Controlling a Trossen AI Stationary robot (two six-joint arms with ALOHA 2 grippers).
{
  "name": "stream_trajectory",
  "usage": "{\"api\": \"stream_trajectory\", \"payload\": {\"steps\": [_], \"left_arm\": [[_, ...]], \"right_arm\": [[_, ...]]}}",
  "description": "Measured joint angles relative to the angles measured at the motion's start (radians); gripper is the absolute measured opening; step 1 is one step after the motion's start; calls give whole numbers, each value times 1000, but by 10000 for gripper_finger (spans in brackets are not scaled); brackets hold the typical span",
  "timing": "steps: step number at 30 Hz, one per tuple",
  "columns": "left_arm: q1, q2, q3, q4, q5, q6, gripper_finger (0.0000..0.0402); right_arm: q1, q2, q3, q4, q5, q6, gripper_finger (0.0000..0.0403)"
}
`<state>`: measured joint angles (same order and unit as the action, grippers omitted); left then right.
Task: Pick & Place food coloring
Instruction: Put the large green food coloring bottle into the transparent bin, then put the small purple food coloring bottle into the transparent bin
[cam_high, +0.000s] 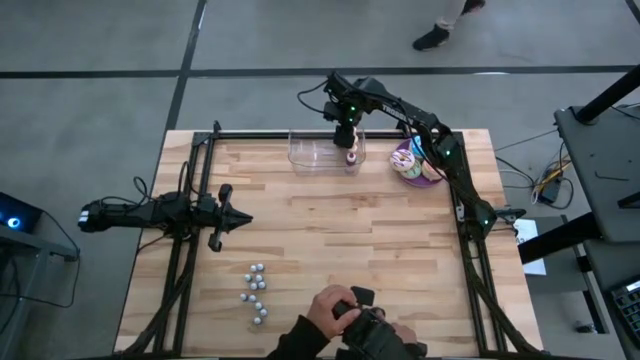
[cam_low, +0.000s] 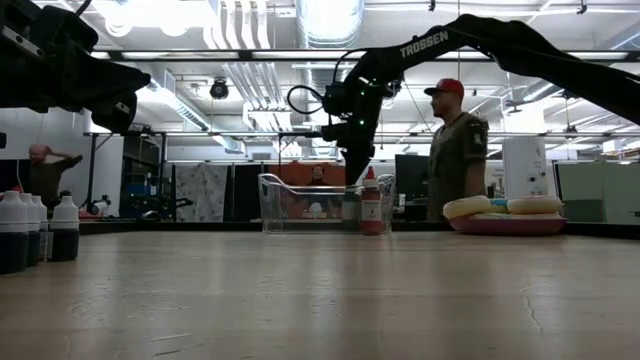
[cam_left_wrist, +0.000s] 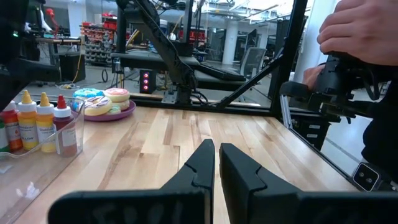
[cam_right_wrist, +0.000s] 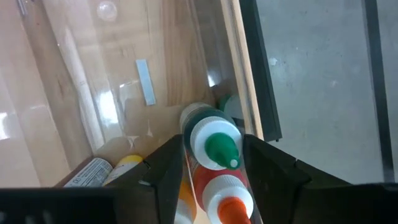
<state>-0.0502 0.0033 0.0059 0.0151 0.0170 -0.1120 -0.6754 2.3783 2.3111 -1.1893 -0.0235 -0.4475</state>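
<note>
High view: right gripper (cam_high: 349, 141) reaches down into the right end of the clear plastic bin (cam_high: 310, 157) at the table's (cam_high: 330, 250) far edge, right over the food coloring bottles (cam_high: 351, 156). Plate of doughnuts (cam_high: 418, 163) sits just right of the bin. Left gripper (cam_high: 232, 219) is parked over the left-middle of the table. Small white-capped bottles stand near the front edge, beside a person's hand (cam_high: 325, 312) holding a dark device.

Low view: right gripper hangs over the bin; a red-capped bottle stands upright inside.

Left wrist view: left fingers pressed together, holding nothing. Bottles stand in the bin's end.

Right wrist view: right fingers (cam_right_wrist: 163, 167) spread, straddling the green-capped bottle (cam_right_wrist: 213, 142); contact can't be judged.
</note>
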Motion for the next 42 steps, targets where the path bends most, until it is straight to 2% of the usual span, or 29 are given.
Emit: {"api": "stream_trajectory", "payload": {"steps": [11,30,42], "left_arm": [[0,0,0,0,0,0,0],[0,0,0,0,0,0,0],[0,0,0,0,0,0,0]], "right_arm": [[0,-12,11,-1,0,0,171],[51,-169,9,-43,-4,12,173],[106,-277,-30,-62,-9,119,162]]}}
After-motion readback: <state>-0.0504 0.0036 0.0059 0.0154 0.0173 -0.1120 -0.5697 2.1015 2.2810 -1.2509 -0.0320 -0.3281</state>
